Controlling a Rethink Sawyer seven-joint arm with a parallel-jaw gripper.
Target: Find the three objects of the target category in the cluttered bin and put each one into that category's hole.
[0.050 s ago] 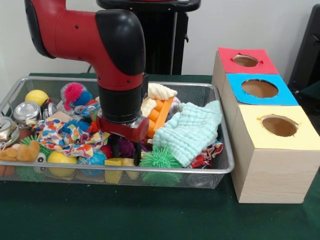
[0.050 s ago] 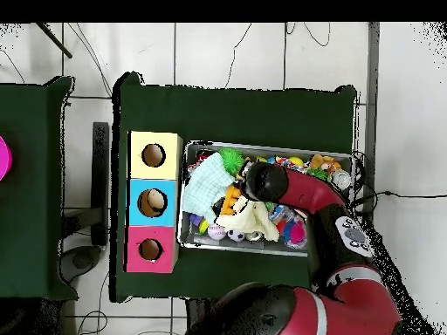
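Basically, the job looked barely started, judging from how things lay. The wire bin (image 1: 220, 167) was packed: a mint waffle cloth (image 1: 192, 131), a green spiky ball (image 1: 160, 159), a confetti-print cloth (image 1: 65, 136), a yellow ball (image 1: 36, 96), metal cans (image 1: 26, 111) at one end, a pink-and-blue spiky ball (image 1: 76, 94) and an orange plastic toy (image 1: 160, 114) behind the arm.

The gripper (image 1: 125, 150) was down in the clutter near the bin's middle, just beside the green spiky ball and the yellow block (image 1: 114, 162). Dark fingers (image 1: 116, 148) showed below the red wrist plate, but their tips were buried among the toys; I couldn't tell how wide they stood or whether they had hold of anything. In the overhead view the arm's black elbow covered the gripper altogether.

The sorting box (image 1: 272, 170) stood on the green bench (image 1: 150, 215) just beside the bin, with three holes: red hole (image 1: 245, 60), blue hole (image 1: 259, 88), yellow hole (image 1: 279, 126). Nothing sat on the lids or in the mouths. The interiors were tan and only partly in view, so a part already dropped might not show.

Target category wasn't identifiable from the pictures, so which three objects and which hole were unknown. My read: arm at the search/pick stage, most likely all three placements outstanding, though that couldn't be confirmed without seeing fully inside the boxes.
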